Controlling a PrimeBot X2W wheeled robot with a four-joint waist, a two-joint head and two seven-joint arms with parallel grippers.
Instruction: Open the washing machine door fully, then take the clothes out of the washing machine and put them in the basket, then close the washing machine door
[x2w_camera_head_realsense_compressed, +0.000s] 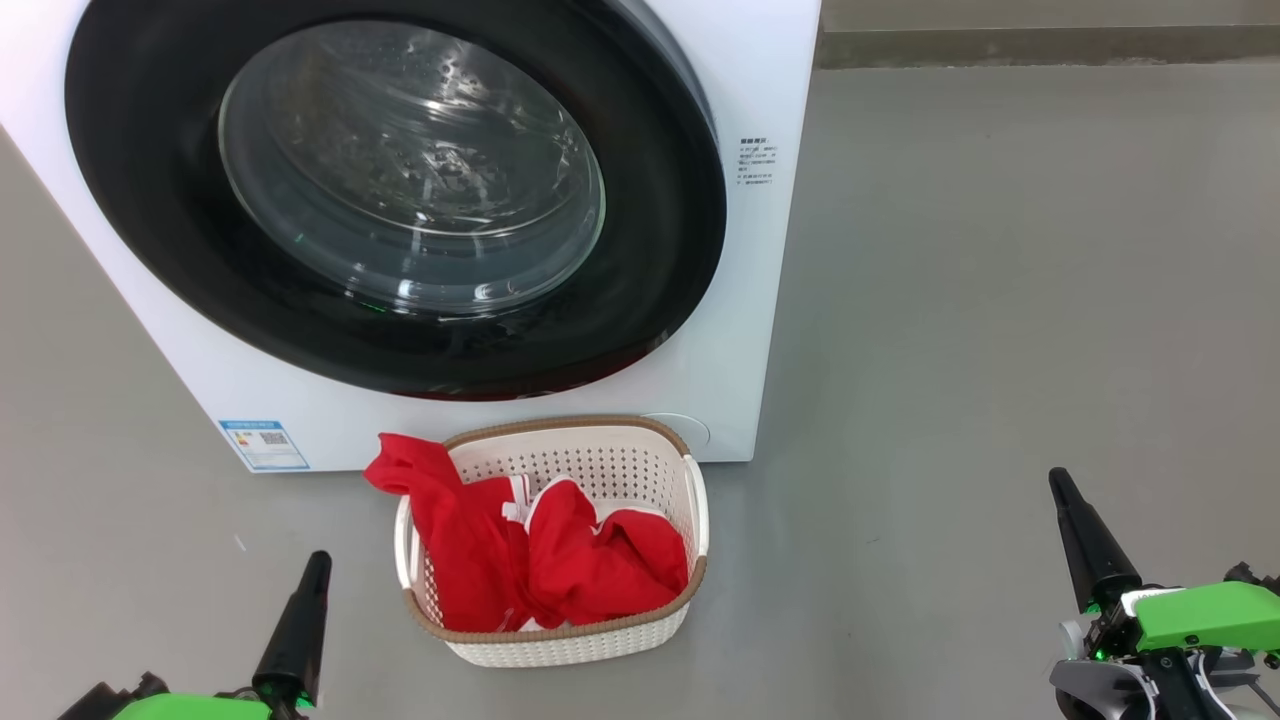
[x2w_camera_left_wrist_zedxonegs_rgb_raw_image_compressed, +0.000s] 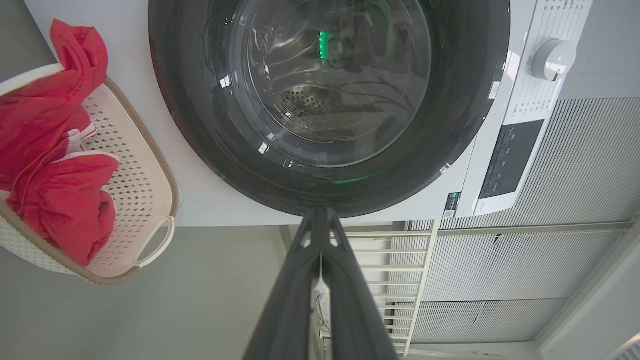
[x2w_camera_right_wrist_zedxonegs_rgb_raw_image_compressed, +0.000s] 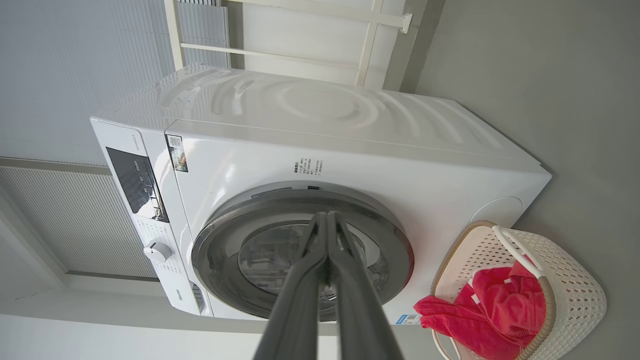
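Grey floor (x2w_camera_head_realsense_compressed: 1000, 300); washing machine door (x2w_camera_head_realsense_compressed: 400, 190) apparently closed; clothes (x2w_camera_head_realsense_compressed: 560, 560) in the basket (x2w_camera_head_realsense_compressed: 700, 500).

Head view: basket just before the washing machine (x2w_camera_head_realsense_compressed: 735, 380), between the grippers; left gripper (x2w_camera_head_realsense_compressed: 318, 560) nearer, right gripper (x2w_camera_head_realsense_compressed: 1058, 480) well apart; both pinched together, empty; blue label (x2w_camera_head_realsense_compressed: 264, 444) and small print (x2w_camera_head_realsense_compressed: 757, 162) unreadable. Left wrist view: fingers (x2w_camera_left_wrist_zedxonegs_rgb_raw_image_compressed: 295, 300) aim at the door's rim; a red sleeve overhangs the basket. Right wrist view: door dead ahead; nothing seems left undone.
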